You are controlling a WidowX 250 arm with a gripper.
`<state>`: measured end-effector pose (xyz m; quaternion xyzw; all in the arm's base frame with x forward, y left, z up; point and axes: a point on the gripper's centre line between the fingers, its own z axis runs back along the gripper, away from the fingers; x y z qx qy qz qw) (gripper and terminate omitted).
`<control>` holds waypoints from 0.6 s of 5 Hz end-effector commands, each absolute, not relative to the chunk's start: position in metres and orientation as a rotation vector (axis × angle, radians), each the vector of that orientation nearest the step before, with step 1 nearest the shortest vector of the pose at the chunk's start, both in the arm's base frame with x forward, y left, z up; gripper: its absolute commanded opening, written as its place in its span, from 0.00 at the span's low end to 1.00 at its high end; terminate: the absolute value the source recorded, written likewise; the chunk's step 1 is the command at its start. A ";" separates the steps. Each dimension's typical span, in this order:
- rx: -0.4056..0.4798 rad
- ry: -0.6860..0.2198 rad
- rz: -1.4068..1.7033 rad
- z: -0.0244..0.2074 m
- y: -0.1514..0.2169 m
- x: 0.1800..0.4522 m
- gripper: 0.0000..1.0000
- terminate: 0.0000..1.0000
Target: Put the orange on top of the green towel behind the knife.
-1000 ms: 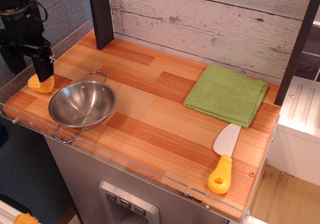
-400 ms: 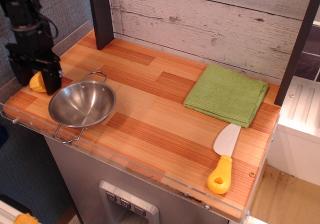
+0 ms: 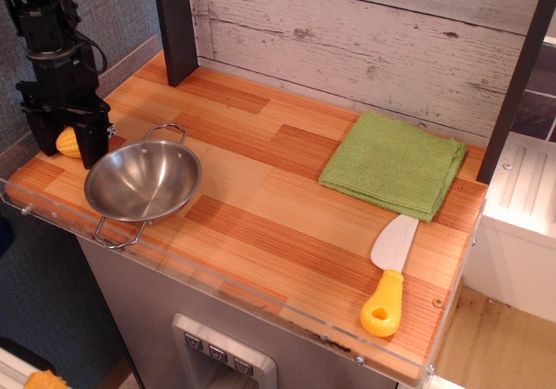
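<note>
One orange [image 3: 67, 141], far corner, gripper [image 3: 66, 144] straddling it.
It lies on the counter [image 3: 261, 198] left of the bowl [image 3: 143, 179], well apart from the towel [image 3: 393, 163] and knife [image 3: 389, 276]. Fingers stand either side, parted; whether they pinch yet, I cannot tell. Risks: the bumpy dome may squirt out on closing, or the right finger may catch the bowl's rim.

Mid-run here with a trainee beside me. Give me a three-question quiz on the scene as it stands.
1. True or false: the small yellow-orange bumpy toy orange already lies on the folded olive-green terry towel.
2. What does the black gripper straddle? A) toy orange B) round steel bowl C) white-bladed, yellow-handled toy knife
3. Fill in: the towel lies at the counter's far ___ corner in the camera view.

Key: 1 false; 2 A; 3 right.
</note>
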<state>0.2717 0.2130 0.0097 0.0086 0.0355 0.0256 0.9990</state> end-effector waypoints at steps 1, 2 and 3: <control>0.073 -0.123 0.087 0.102 0.205 0.266 0.00 0.00; 0.053 -0.176 0.112 0.144 0.177 0.272 0.00 0.00; -0.059 -0.164 0.066 0.158 0.133 0.305 0.00 0.00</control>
